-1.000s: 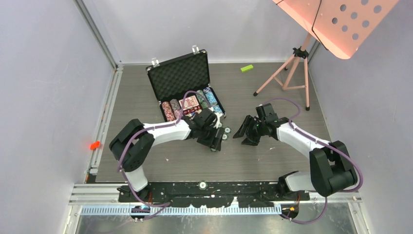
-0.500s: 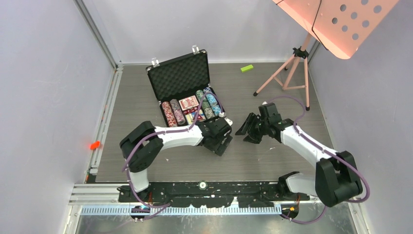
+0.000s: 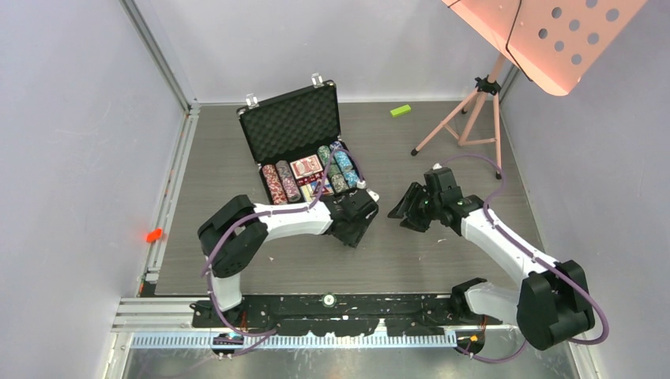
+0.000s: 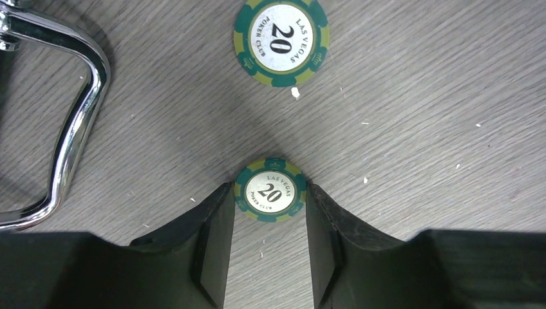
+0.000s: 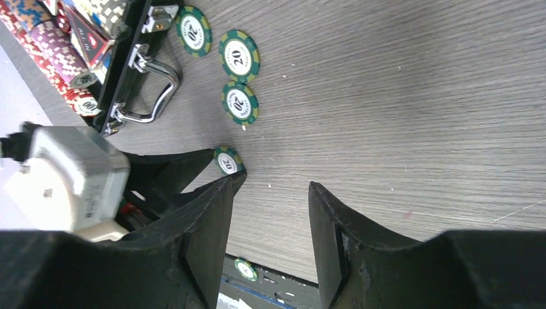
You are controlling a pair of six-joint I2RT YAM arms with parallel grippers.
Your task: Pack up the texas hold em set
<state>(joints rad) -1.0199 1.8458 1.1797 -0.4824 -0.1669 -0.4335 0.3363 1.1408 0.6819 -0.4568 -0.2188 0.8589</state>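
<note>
The black briefcase (image 3: pixel 291 126) stands open at the back left, with striped chip rows (image 3: pixel 272 181) and a red-backed card deck (image 3: pixel 306 166) in its tray. My left gripper (image 3: pixel 354 230) is low on the table just in front of the case. In the left wrist view its fingertips press both edges of a green "20" poker chip (image 4: pixel 270 192) lying flat. A second green chip (image 4: pixel 281 42) lies beyond it. My right gripper (image 5: pixel 270 190) hovers open and empty to the right (image 3: pixel 408 210). Three more green chips (image 5: pixel 239 56) lie by the case handle (image 5: pixel 145 90).
A small green block (image 3: pixel 400 110) lies at the back. The pink tripod stand (image 3: pixel 476 110) occupies the back right. One green chip (image 5: pixel 245 269) sits on the black rail off the table's near edge. An orange object (image 3: pixel 153 234) rests on the left rail.
My left gripper stayed in front of the case and closed round one chip. My right gripper drew back slightly to the right.
</note>
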